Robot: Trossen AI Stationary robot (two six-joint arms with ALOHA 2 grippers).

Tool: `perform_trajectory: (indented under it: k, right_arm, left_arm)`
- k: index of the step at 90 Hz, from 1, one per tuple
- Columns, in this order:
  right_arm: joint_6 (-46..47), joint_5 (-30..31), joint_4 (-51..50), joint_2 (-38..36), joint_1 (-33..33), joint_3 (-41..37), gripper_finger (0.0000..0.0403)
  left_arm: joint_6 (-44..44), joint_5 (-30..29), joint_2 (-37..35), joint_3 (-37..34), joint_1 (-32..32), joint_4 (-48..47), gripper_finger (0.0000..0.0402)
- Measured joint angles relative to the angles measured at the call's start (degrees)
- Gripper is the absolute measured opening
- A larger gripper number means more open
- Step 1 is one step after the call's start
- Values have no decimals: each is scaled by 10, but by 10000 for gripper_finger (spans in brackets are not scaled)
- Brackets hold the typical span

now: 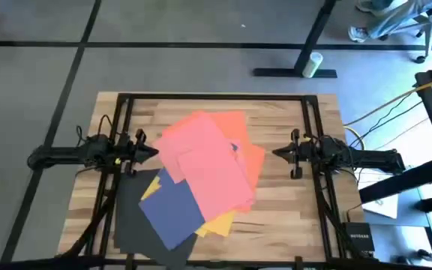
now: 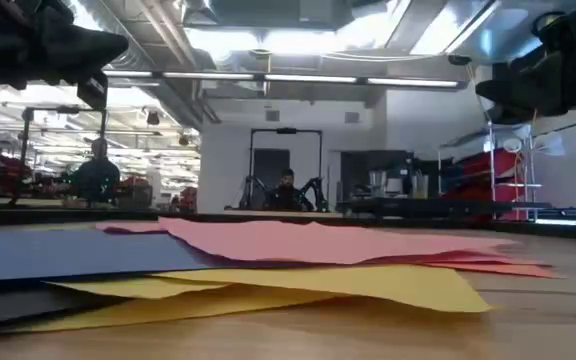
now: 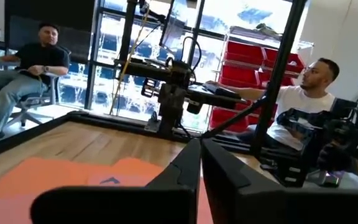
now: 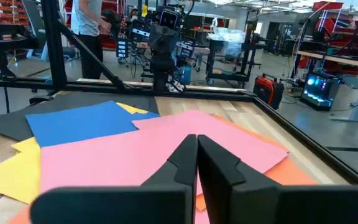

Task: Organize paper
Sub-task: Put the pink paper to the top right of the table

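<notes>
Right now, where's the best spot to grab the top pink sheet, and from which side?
Probably the pink sheet's far corner, from the right gripper's side. It lies flat on the pile, so an edge overhanging the orange sheet gives shut fingers something to slide under, though curl is hard to judge.

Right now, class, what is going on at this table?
A two-armed robot faces a loose, overlapping pile of coloured paper on a wooden table: pink sheets on top, with orange, yellow, navy blue and dark grey-black ones fanned out beneath. Nothing is being held. The left end effector waits, shut, at the pile's left edge, and the right end effector waits, shut, to the pile's right. The sheets are not yet squared into a neat stack.
</notes>
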Motion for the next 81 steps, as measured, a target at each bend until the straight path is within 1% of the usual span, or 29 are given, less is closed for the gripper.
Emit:
perform_trajectory:
  k: [7,63,81]
  right_arm:
    - [0,0,0,0,0,0,1]
    - [0,0,0,0,0,0,1]
    - [0,0,0,0,0,0,1]
  left_arm:
    - [11,0,0,0,0,-5,0]
    - [9,0,0,0,0,-11,0]
    - [-27,0,0,0,0,-10,0]
